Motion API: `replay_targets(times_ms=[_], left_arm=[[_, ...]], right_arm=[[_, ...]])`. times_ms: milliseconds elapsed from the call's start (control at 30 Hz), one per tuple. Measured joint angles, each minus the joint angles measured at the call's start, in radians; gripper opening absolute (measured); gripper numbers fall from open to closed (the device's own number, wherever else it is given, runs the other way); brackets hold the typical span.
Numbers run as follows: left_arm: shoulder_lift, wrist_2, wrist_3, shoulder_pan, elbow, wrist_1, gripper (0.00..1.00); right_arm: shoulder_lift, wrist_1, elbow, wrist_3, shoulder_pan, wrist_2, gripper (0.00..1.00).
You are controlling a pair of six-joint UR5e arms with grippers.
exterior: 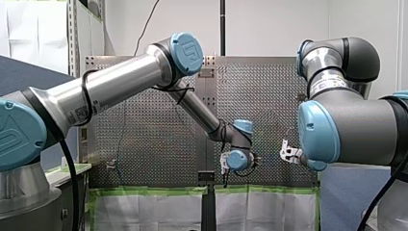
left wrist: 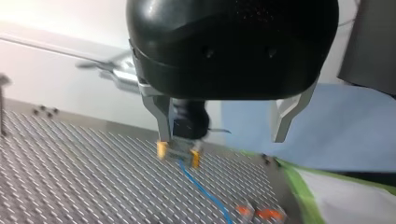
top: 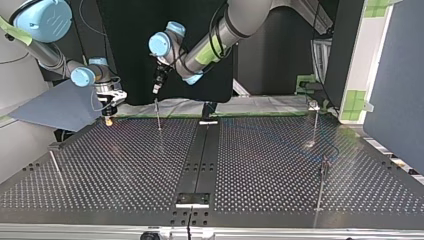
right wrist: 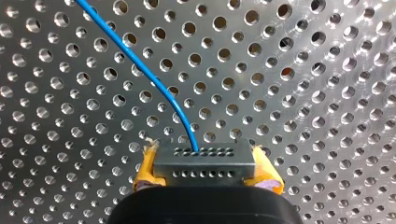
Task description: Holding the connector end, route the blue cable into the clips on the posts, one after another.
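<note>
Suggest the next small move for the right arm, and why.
Probably carry the connector, clamped in my right gripper, across to the nearest post. The blue cable trails behind it, from the clip of a post on the far side of the board.

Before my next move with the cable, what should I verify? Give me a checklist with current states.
1. The right hand is shut on the connector: ok.
2. The cable leaves the connector without kinks: ok.
3. The left hand is open and empty: ok.
4. The cable sits in the clip of the post under the left hand: cannot tell.
5. The left hand is clear of that post: cannot tell.
</note>
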Motion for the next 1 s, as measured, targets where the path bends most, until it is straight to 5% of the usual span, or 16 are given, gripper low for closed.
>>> replay_targets(times_ms=[533, 1000], left_arm=[[0.153, -0.035, -0.074, -0.032, -0.154, 0.144, 0.98], [0.275, -0.056, -0.141, -0.002, -0.275, 0.088, 0.98]], right_arm=[[0.000, 0.002, 0.000, 0.000, 0.001, -0.008, 0.00], [0.001, 0.003, 0.000, 0.000, 0.000, -0.013, 0.00]])
